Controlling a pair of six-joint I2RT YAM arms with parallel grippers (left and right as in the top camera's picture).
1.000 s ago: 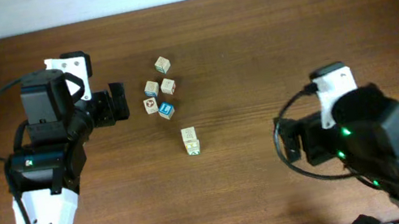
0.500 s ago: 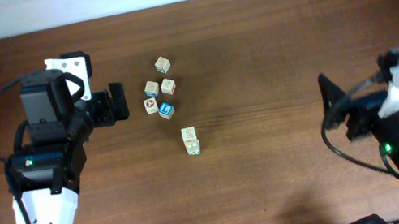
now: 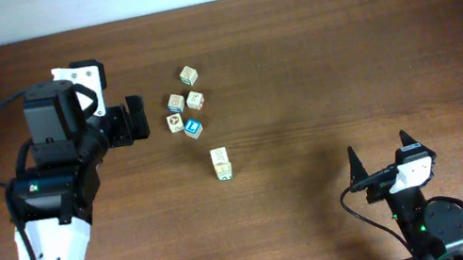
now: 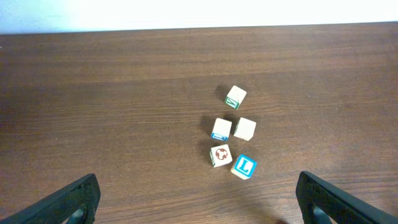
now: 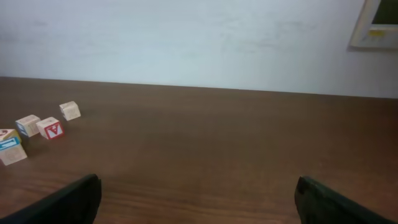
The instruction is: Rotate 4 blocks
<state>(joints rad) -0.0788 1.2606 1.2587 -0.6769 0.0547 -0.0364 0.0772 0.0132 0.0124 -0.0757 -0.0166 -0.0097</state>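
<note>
Blocks (image 3: 195, 100) untouched: left gripper (image 3: 140, 117) and right gripper (image 3: 378, 148) spread wide, empty.
Pinch opposite flat sides; you'd likely find them light, hard, skittish.

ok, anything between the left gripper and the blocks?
The open left gripper has only bare table ahead, then the red-marked cube, which sits roughly in line before the blue-topped block. The nearest beige block is unobstructed.
</note>
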